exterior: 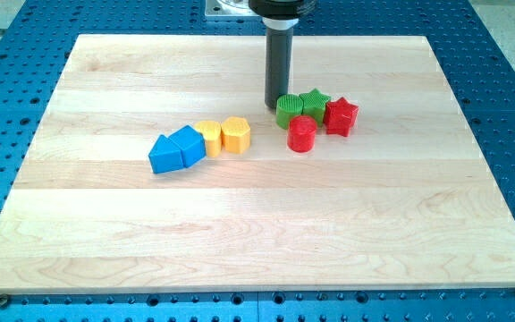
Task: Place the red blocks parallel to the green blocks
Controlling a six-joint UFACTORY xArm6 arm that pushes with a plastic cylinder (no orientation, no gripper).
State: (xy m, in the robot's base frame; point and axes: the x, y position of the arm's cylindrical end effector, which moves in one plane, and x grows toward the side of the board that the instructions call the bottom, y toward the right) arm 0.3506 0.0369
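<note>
The red cylinder (302, 134) is standing upright a little to the right of the board's middle, nearer the top edge than the bottom edge. The red star (341, 116) is lying just to its upper right, close by it. Behind them, toward the top edge, the green cylinder (290, 111) and the green star (313, 102) are sitting side by side, the star touching the red star's left flank. The four are forming a tight cluster, greens in the back row and reds in front, the red pair slanting up toward the right edge.

The board (240, 233) is showing pale wood in wide strips, and it is resting on a blue perforated table (508, 107) that is showing along every edge.

My tip (276, 106) is pressing down just at the green cylinder's upper left side, touching it or nearly so, with the dark rod rising straight out of the top of the view. There is no claw on this arm, so nothing is spreading or pinching.

Left of the cluster, well apart, a row is running toward the left edge: an orange-yellow hexagonal block (235, 134), a yellow rounded block (209, 138), a blue pentagon-like block (188, 145) and a blue triangle (162, 155), each touching its neighbour.
</note>
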